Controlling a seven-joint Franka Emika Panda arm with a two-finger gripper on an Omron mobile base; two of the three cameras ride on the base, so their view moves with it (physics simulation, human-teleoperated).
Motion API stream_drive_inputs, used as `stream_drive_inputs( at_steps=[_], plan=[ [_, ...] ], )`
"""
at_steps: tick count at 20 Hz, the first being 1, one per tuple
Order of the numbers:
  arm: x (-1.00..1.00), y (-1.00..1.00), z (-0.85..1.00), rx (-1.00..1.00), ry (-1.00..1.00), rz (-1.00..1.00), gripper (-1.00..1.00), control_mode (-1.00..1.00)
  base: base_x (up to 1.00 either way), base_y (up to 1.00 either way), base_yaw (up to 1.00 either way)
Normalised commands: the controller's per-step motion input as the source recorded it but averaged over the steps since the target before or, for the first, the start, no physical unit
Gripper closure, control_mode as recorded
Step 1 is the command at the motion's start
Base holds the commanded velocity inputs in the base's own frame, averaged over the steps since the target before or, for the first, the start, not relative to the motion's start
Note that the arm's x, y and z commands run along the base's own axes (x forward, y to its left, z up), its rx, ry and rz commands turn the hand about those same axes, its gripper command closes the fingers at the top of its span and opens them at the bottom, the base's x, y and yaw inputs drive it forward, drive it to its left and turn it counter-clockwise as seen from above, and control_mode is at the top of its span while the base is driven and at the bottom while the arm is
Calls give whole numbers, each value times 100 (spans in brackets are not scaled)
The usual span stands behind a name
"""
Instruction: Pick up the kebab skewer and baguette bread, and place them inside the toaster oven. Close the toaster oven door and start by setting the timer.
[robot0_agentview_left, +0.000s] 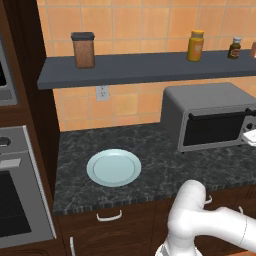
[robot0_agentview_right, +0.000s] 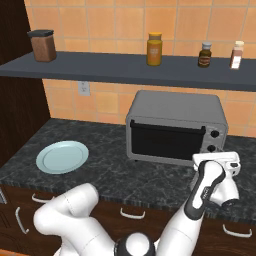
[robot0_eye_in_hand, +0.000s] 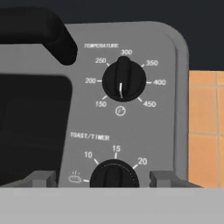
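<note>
The grey toaster oven (robot0_agentview_left: 210, 100) (robot0_agentview_right: 175, 107) stands on the dark counter with its glass toaster oven door (robot0_agentview_left: 215, 131) (robot0_agentview_right: 165, 142) shut. My gripper (robot0_agentview_right: 216, 159) (robot0_eye_in_hand: 104, 178) hovers right in front of its knob panel. In the hand view the two fingertips (robot0_eye_in_hand: 41, 178) stand apart on either side of the toast/timer knob (robot0_eye_in_hand: 113, 174), not touching it, so the gripper is open. The temperature knob (robot0_eye_in_hand: 124, 80) sits above it and the door's black bar handle (robot0_eye_in_hand: 39, 30) is at the upper left. The kebab skewer and baguette bread are hidden.
A pale blue plate (robot0_agentview_left: 114, 167) (robot0_agentview_right: 62, 156) lies bare on the counter to the left of the oven. A dark shelf (robot0_agentview_left: 140, 67) above carries several jars and bottles. A built-in wall oven (robot0_agentview_left: 15, 200) fills the far left.
</note>
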Motion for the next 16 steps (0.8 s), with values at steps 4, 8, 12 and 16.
stream_drive_inputs(
  at_steps=[4, 8, 12, 16],
  plan=[
    [7, -9, -12, 0, 0, 0, -100, -100, 0, 0, 0],
    [5, 2, -11, -1, -2, 0, -100, -100, 0, 0, 0],
    [4, 12, -5, -3, -3, 0, -100, -100, 0, 0, 0],
    [14, 5, -4, -3, -3, 0, -100, -100, 0, 0, 0]
  ],
)
